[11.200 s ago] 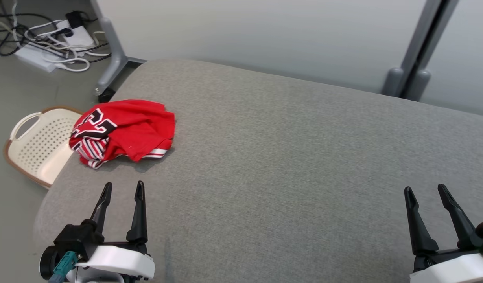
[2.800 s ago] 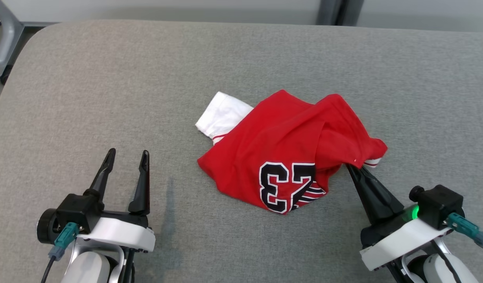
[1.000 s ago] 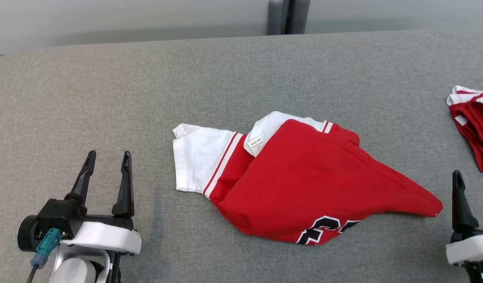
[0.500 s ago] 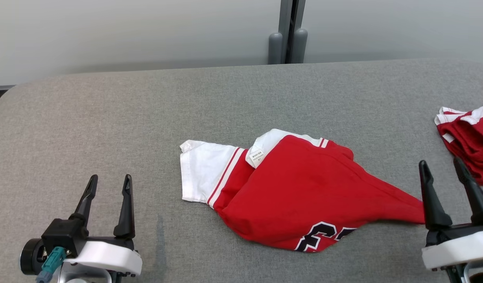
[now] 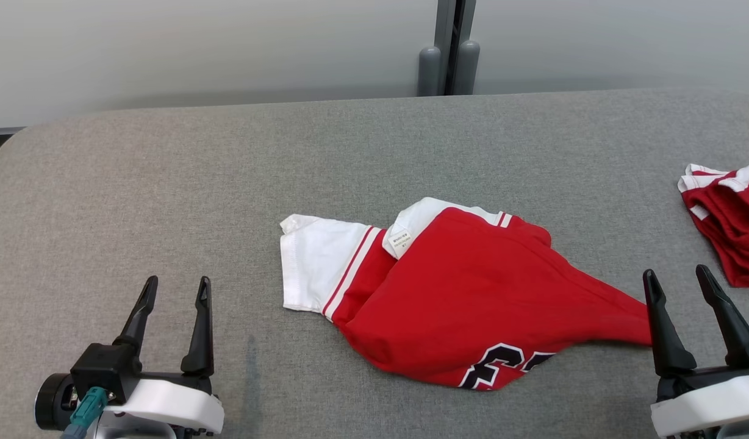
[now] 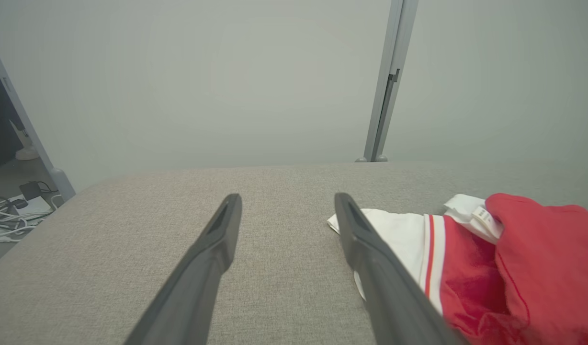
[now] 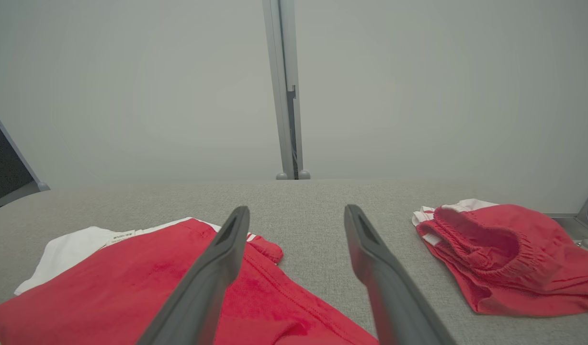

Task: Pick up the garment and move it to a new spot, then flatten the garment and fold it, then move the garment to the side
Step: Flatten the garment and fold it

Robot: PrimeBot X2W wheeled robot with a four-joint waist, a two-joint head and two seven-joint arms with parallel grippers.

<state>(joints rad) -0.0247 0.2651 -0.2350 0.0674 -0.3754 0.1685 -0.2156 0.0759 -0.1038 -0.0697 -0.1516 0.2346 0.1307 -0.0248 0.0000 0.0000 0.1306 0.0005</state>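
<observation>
Nearest, the left hand and the right hand sit low at the near edge of the grey fabric-covered counter, each with its two dark fingers spread wide and nothing between them. Between the two, the crumpled red jersey shirt with white sleeves and black numerals lies in the counter's middle. Its drawn-out red corner ends just beside the right hand's inner finger, and I cannot tell whether they touch. The numerals curl under the near hem and are only partly legible. Left of the shirt the grey cloth runs open out to the rounded corner. Farther right, a bunched red garment with white trim is cut off by the frame edge. Beyond the far edge stand a grey upright post and a pale wall panel.
</observation>
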